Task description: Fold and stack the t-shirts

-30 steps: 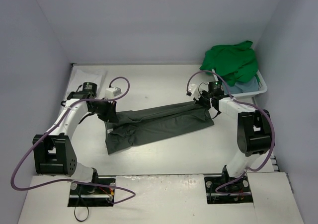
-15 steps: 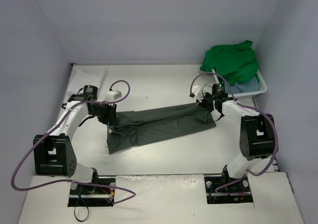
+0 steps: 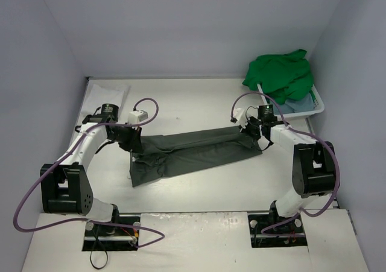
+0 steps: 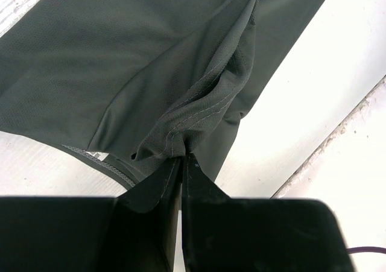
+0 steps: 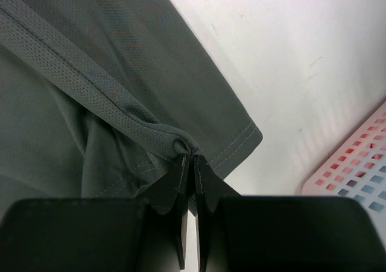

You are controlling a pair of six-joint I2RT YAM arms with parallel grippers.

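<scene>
**Pinched at Both Ends, Stretched Across Mid-Table**

Found a flat white cloth t-shirt [image 3: 111, 94] at the far-left back corner, lying close along the left edge of the white table [image 3: 199, 100] and well apart from the right arm only. Saw the left gripper [image 3: 134, 144] [image 4: 181, 160] nearer and just to the right of it, jaws pressed together on a bunched, stitched hem of the dark grey-olive mesh-cloth t-shirt [image 3: 193, 151] [image 4: 120, 73] [image 5: 72, 103]. Traced that shirt as a long narrow band slanting from near-left to far-right across mid-table, with a rumpled near-left corner resting flat on the surface. Noted bare tabletop behind the band up to the back wall [image 3: 193, 31], and in front of it down to the arm bases [image 3: 111, 233]. Saw the right gripper [image 3: 253, 137] [image 5: 192, 157] at the band's right end, jaws likewise clamped on a folded seam, with the hemmed corner lying just beyond. Found a white plastic lattice basket [image 3: 318, 100] [image 5: 356, 163] against the right wall [image 3: 356, 73], near that gripper yet apart from it. Saw it heaped with a bright green cloth t-shirt [image 3: 280, 73] spilling over the back rim, and a light blue cloth t-shirt [image 3: 298, 106] beneath.
</scene>
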